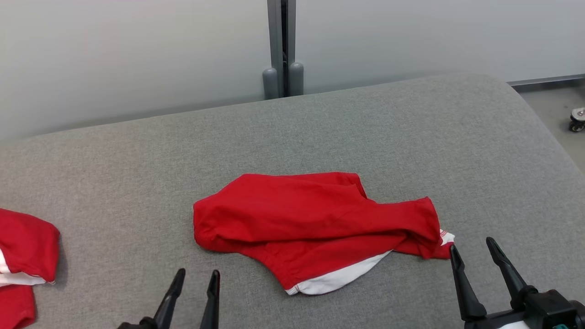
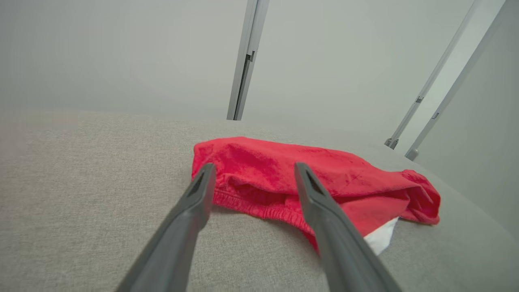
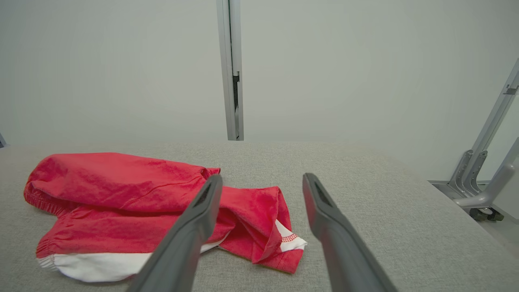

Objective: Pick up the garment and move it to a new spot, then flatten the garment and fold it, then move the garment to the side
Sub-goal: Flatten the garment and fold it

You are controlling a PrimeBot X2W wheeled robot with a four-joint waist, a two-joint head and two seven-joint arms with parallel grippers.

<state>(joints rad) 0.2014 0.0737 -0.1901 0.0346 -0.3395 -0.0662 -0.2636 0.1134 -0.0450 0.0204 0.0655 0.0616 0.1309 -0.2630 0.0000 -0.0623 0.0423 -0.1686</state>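
Note:
A red garment (image 1: 315, 224) with a white inner band lies crumpled in the middle of the grey padded table (image 1: 292, 132). It also appears in the left wrist view as the garment (image 2: 324, 178) and in the right wrist view as the garment (image 3: 121, 194). My left gripper (image 1: 197, 275) stands open near the front edge, just short of the cloth's left end. My right gripper (image 1: 473, 246) is open too, beside the cloth's right tip with the white hem. Neither holds anything.
A second red and white garment (image 1: 23, 256) lies at the table's left edge. A grey wall with a metal post (image 1: 281, 45) runs behind the table. At the far right the floor and a caster wheel (image 1: 577, 119) show past the table's rounded corner.

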